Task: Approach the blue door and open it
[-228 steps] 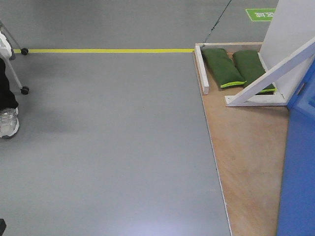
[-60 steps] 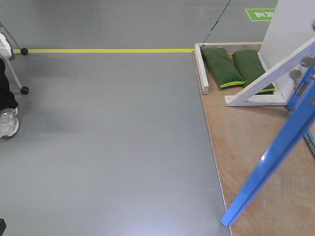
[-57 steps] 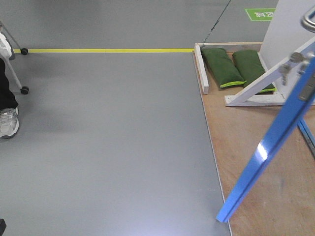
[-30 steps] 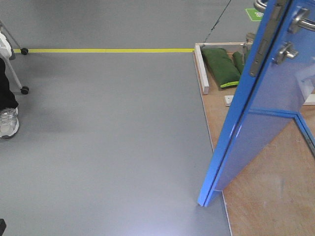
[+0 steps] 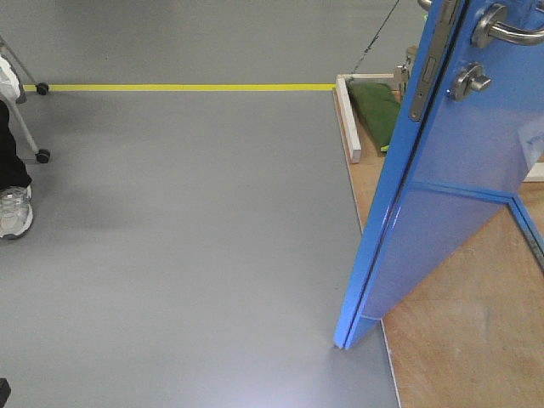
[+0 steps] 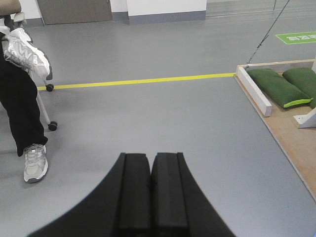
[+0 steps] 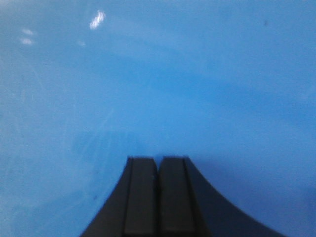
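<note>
The blue door (image 5: 450, 170) stands swung out at the right of the front view, its lower corner over the grey floor beside the wooden platform (image 5: 459, 340). Its metal lever handle (image 5: 508, 30) and round thumb-turn (image 5: 470, 81) show near the top. The right wrist view is filled by the glossy blue door (image 7: 158, 79) close in front of my right gripper (image 7: 158, 160), whose black fingers are shut with nothing between them, tips at or nearly at the panel. My left gripper (image 6: 150, 157) is shut and empty over bare floor, away from the door.
Green sandbags (image 6: 276, 86) lie on the platform behind a white wooden beam (image 6: 254, 90). A yellow floor line (image 5: 178, 87) runs across the back. A person's legs and white shoe (image 6: 34, 160) and a wheeled chair base (image 6: 52, 126) are at the left.
The blue door has swung leftward, out over the platform's edge toward the grey floor. Its handle and thumb-turn have come into the front view and it now covers most of the sandbags.
</note>
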Robot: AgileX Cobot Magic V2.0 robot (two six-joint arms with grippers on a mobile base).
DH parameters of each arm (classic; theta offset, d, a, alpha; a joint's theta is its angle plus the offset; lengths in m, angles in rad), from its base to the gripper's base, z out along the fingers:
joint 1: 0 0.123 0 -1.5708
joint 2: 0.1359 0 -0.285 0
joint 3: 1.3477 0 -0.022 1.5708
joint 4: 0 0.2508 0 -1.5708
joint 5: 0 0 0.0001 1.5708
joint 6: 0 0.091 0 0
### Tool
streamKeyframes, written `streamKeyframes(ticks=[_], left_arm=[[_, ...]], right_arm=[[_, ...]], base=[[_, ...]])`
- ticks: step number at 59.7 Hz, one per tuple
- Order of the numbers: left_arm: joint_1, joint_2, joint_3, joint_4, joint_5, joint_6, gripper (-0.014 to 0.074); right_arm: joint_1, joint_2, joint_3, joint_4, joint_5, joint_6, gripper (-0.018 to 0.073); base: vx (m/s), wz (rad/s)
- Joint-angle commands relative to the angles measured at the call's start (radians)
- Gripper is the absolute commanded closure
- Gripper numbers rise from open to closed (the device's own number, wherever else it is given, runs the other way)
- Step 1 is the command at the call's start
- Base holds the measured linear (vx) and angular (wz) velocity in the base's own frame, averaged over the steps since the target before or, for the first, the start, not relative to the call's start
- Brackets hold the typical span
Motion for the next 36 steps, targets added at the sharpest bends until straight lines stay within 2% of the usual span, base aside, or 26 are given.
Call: streamKeyframes(ticks=[1, 36], left_arm=[[-0.001, -0.010, -0.032, 0.002, -0.080, -0.004, 0.0526], [-0.001, -0.010, -0.032, 0.002, -0.080, -0.004, 0.0526]], right_arm=[[0.006, -0.031, -0.036, 0.029, -0.009, -0.010, 0.0564], [0.001, -0.031, -0.035, 0.026, -0.019, -0.009, 0.0564]], base=[[0.00, 0.00], [0.00, 0.00]])
